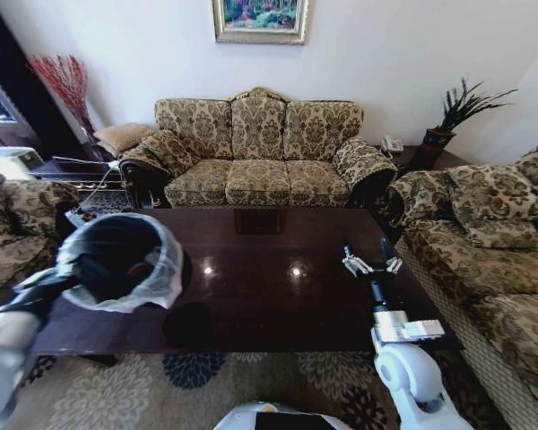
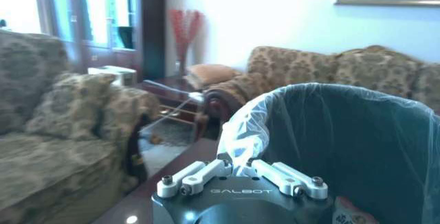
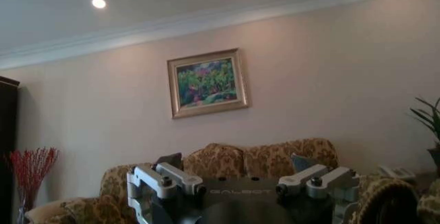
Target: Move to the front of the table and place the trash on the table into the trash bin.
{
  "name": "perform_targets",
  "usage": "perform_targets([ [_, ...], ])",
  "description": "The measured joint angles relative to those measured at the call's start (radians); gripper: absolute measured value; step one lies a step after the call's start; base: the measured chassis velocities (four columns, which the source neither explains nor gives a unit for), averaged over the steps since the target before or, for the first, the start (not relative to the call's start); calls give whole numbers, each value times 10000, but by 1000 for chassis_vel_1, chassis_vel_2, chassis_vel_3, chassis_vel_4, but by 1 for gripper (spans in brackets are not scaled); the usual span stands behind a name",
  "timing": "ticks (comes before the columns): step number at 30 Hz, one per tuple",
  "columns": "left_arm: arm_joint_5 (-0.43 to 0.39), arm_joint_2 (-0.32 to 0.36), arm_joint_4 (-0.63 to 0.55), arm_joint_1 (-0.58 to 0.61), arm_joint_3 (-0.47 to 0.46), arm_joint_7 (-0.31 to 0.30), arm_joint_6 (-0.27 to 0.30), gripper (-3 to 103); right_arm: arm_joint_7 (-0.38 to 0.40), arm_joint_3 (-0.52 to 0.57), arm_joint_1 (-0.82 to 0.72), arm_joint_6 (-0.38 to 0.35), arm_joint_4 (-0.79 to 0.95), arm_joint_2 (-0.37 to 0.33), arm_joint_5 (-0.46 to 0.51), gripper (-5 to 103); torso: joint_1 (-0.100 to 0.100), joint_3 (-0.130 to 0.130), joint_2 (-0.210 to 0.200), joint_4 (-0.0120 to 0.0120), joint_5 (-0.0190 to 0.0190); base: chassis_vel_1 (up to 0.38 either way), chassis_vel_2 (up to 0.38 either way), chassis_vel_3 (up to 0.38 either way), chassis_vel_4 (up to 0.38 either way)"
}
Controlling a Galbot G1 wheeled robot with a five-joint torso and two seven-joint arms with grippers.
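Note:
The table (image 1: 278, 296) is a long dark glossy top straight ahead of me. My left gripper (image 1: 56, 281) is shut on the bag-lined rim of the trash bin (image 1: 117, 260) and holds it tilted above the table's left end. In the left wrist view the fingers (image 2: 199, 175) pinch the whitish liner at the rim of the trash bin (image 2: 357, 141). Inside it, low down, lies a red and white bit of trash (image 2: 347, 211). My right gripper (image 1: 369, 262) hovers open over the table's right part, nothing between its fingers (image 3: 165, 175).
A patterned sofa (image 1: 260, 148) stands behind the table. Another sofa (image 1: 484, 251) runs close along its right side, and an armchair (image 1: 9, 224) sits at the left. A potted plant (image 1: 448, 116) stands at the back right. Patterned carpet (image 1: 161, 385) lies between me and the table.

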Motion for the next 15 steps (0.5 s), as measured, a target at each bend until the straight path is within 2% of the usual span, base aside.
perform_targets([
  [4, 107, -376, -12, 130, -227, 29, -112, 3, 0, -66, 21, 48, -145, -2, 79, 100, -1, 0, 0, 1, 8, 231, -211, -225, 208],
  [6, 231, -1123, -12, 114, -546, -85, -378, 3, 1, -205, 13, 122, -349, -75, 203, 100, -3, -1, 1, -3, 0, 268, -268, -302, 270],
  [8, 381, -1840, -5, 49, -810, -172, -585, 3, 2, -356, 52, 228, -608, -132, 246, 100, -2, -1, 0, 1, 9, 333, -302, -314, 306],
  [10, 404, -2031, -2, 41, -891, -189, -641, 3, 2, -404, 81, 244, -668, -139, 256, 100, -2, 0, 1, 3, 4, 301, -303, -317, 306],
  [12, 421, -2833, 89, 53, -1281, -235, -910, 3, 42, -616, 247, 329, -927, -93, 297, 100, -6, -3, 3, 6, -2, 301, -301, -304, 297],
  [13, 421, -2833, 89, 53, -1281, -235, -910, 3, 42, -616, 247, 329, -927, -93, 297, 100, -6, -3, 3, 6, -2, 334, -301, -311, 282],
  [15, 361, -3229, 263, 85, -1496, -317, -1140, 3, 90, -781, 310, 332, -1064, -63, 293, 100, -7, -1, 2, 3, 17, 319, -277, -298, 283],
])
